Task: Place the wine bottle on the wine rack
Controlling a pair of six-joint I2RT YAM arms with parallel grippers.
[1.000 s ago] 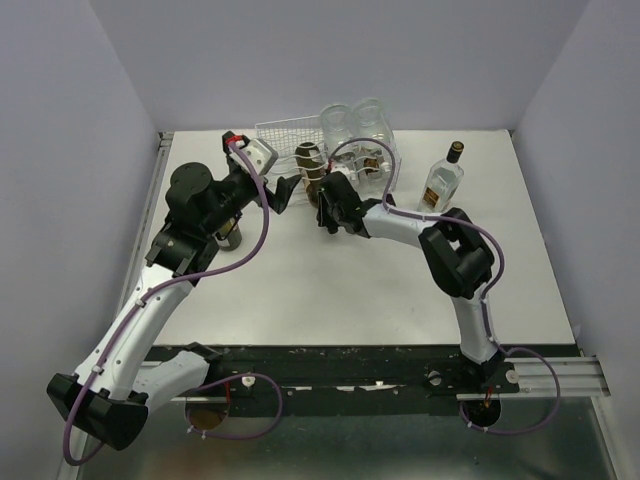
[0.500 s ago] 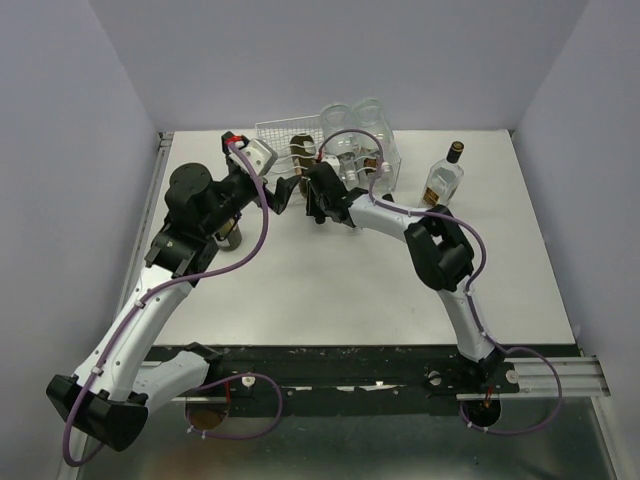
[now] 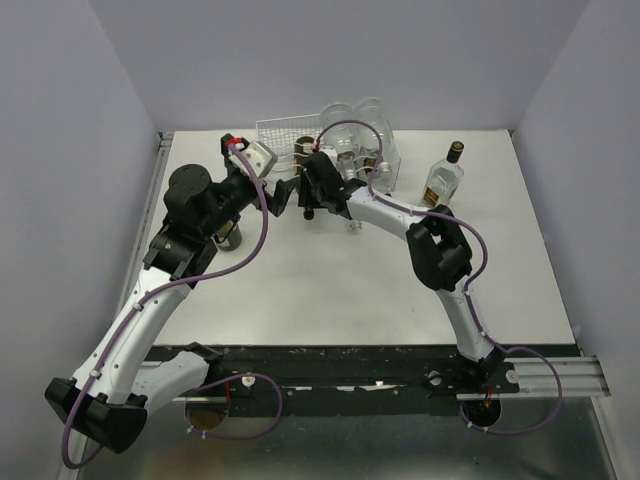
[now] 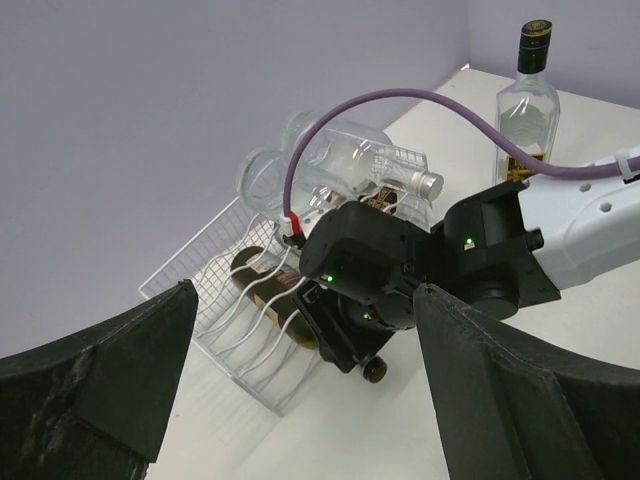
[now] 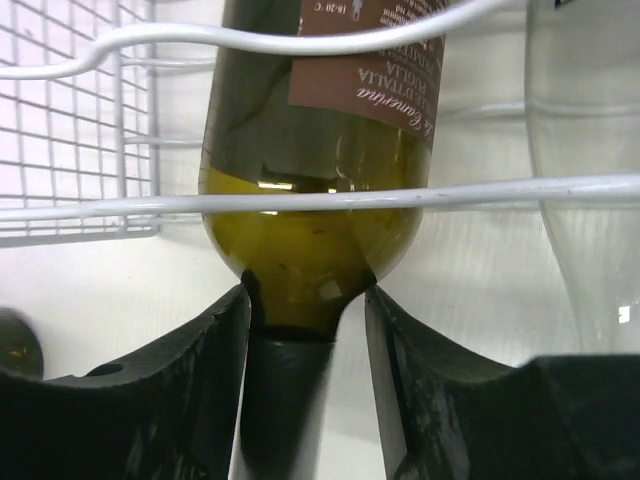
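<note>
White table [image 3: 330, 290] is ringed by pale walls. The neck of the wine bottle [image 5: 310, 180] is between the opening fingers of the right gripper [image 5: 303, 320]. Its body lies just ahead of the fingers inside the wine rack [image 5: 80, 120], crossed by wavy wires [image 5: 300, 195], as shown in the right wrist view. Clear bottles [image 4: 330, 160] atop the rack and an upright spirit bottle [image 4: 528, 90] beyond are shown in the left wrist view. The left gripper [image 4: 300, 300] is spread wide, empty.

Glossy olive glass is seen on the wine bottle [image 5: 310, 230], smooth white-coated wire on the wine rack [image 5: 480, 190].
</note>
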